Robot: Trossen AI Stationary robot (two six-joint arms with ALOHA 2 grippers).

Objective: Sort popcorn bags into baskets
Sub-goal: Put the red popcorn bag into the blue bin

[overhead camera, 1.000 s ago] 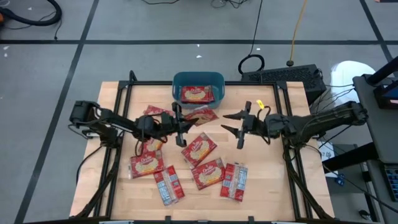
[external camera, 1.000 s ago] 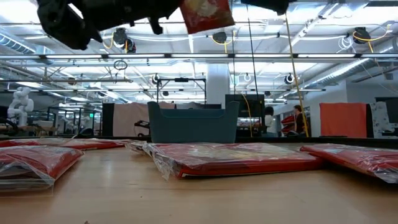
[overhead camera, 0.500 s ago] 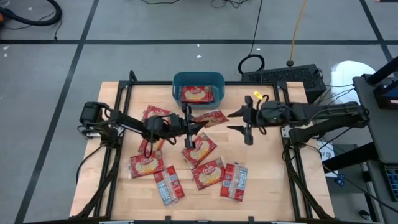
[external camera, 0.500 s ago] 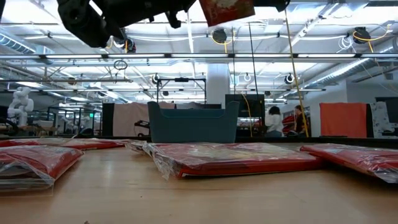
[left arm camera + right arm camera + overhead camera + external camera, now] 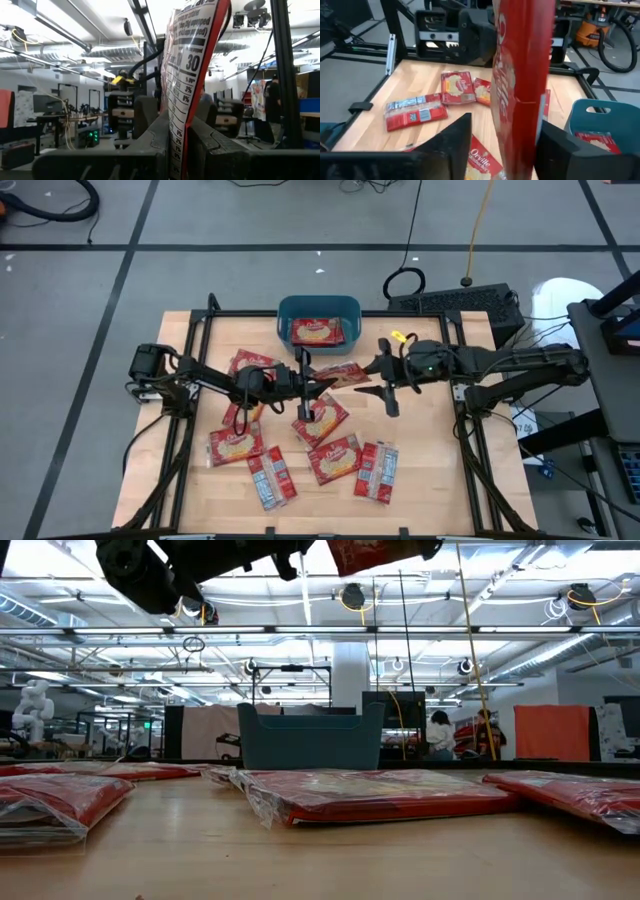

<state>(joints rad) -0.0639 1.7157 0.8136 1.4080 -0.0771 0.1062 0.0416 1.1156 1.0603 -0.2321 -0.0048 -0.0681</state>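
Wooden table (image 5: 180, 480), left pincer (image 5: 312, 375) gripping raised packet (image 5: 338, 372), right pincer (image 5: 378, 380) spread astride its edge

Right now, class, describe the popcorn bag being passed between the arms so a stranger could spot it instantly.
Start at the teal basket on the table's far edge. Just in front of it, the left gripper pinches one popcorn bag, with the right gripper around its other end. Only this bag is airborne.

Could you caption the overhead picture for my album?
Left gripper holds a flat red popcorn packet toward the open right gripper.

held packet (image 5: 192, 70): "30", "3%", "2%" | table packet (image 5: 479, 161): "Orville"
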